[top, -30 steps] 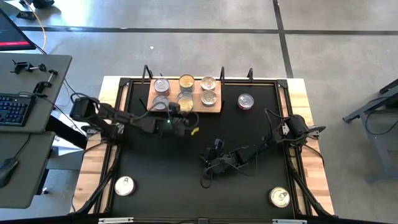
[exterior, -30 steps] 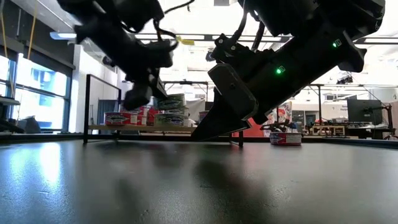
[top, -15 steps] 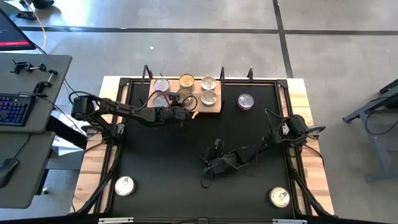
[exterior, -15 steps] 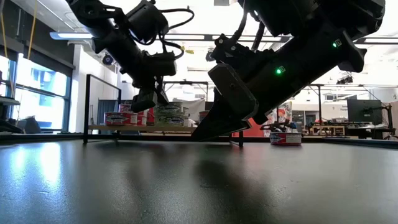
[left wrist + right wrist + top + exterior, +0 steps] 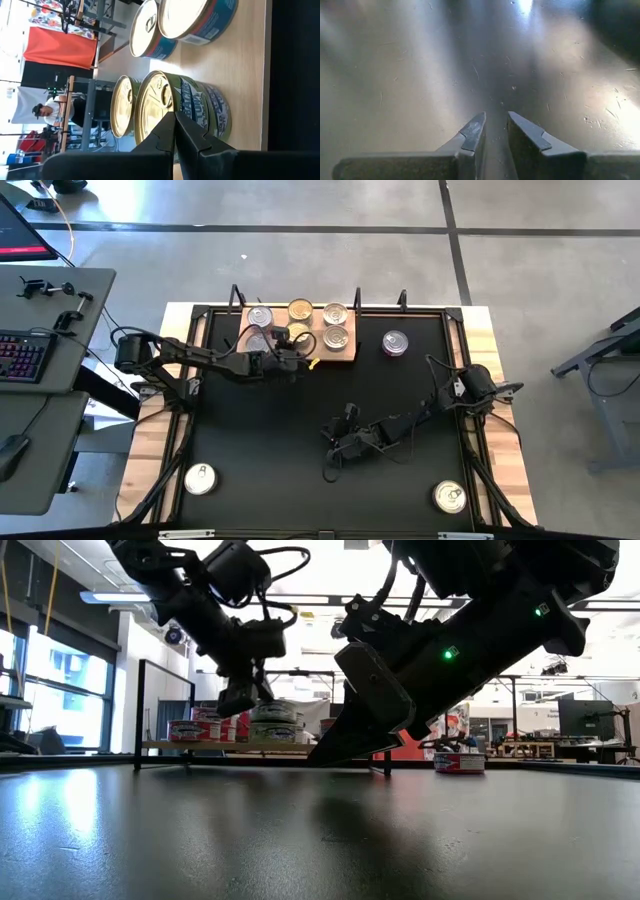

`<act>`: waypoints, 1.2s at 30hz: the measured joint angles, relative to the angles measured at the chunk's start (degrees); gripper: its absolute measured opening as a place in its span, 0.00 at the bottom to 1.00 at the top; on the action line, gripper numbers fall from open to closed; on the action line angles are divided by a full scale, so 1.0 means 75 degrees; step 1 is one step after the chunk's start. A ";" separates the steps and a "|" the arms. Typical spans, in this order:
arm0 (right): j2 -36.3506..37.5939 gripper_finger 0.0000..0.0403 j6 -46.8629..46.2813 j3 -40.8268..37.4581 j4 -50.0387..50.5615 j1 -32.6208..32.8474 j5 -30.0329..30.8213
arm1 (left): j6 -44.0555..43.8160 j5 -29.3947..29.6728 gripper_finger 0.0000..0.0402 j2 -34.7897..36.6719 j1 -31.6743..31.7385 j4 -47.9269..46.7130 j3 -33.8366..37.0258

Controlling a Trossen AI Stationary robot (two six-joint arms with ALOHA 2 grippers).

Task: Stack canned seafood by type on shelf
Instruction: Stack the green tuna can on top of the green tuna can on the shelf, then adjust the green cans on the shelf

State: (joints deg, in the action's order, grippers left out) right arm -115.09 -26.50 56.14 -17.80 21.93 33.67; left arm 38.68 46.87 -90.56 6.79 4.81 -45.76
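Observation:
The shelf [image 5: 340, 354] is a light wooden slab at the mat's far edge, carrying several tins [image 5: 335, 314]. At its near edge a gold-lidded tin [image 5: 297, 332] sits on top of another tin [image 5: 220, 112]. My left gripper [image 5: 292, 353] is shut and reaches level over the shelf's near edge, tips at that upper tin [image 5: 155, 107]. My right gripper [image 5: 335, 450] hovers low over the bare mat, fingers slightly open [image 5: 495, 120] and holding nothing. Three loose tins rest on the mat: [image 5: 395, 342], [image 5: 200, 478], [image 5: 450, 497]. My left gripper comes level from the shelf's near side with its fingers shut. Its tips [image 5: 174, 114] stand against the upper tin's side wall just under the lid rim [image 5: 167, 117]. I cannot tell whether they touch it. The tin sits flat on the one below.
A black frame rail [image 5: 190, 380] runs around the mat, with uprights behind the shelf [image 5: 137, 715]. A desk with a keyboard [image 5: 25, 355] stands left of the table. Bare mat [image 5: 260, 440] lies between the shelf and the near tins.
My left gripper has moved toward the table's far edge, up to the shelf's near edge, then held still. The gold-lidded upper tin in front of it now sits a little farther back on the shelf than a second ago.

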 joint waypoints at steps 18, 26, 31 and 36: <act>0.0000 0.17 -0.0007 -0.0001 -0.0007 -0.0004 0.0000 | -0.1299 -0.0474 0.25 0.0169 0.0301 0.0054 -0.0575; 0.0000 0.17 -0.0055 0.0001 -0.0058 -0.0017 0.0002 | -0.2247 -0.2511 0.08 -0.0052 0.2017 -0.0620 -0.1751; 0.0000 0.17 -0.0023 0.0001 -0.0065 -0.0017 0.0050 | -0.2557 -0.3546 0.01 -0.0483 0.2808 -0.0640 -0.1988; 0.0000 0.17 -0.0057 0.0001 -0.0065 -0.0017 0.0050 | -0.2560 -0.3597 0.01 -0.0746 0.3036 -0.0920 -0.1982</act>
State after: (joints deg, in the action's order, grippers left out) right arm -115.09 -26.93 56.14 -18.28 21.80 34.04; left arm 19.49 19.89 -96.16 29.56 -2.09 -60.62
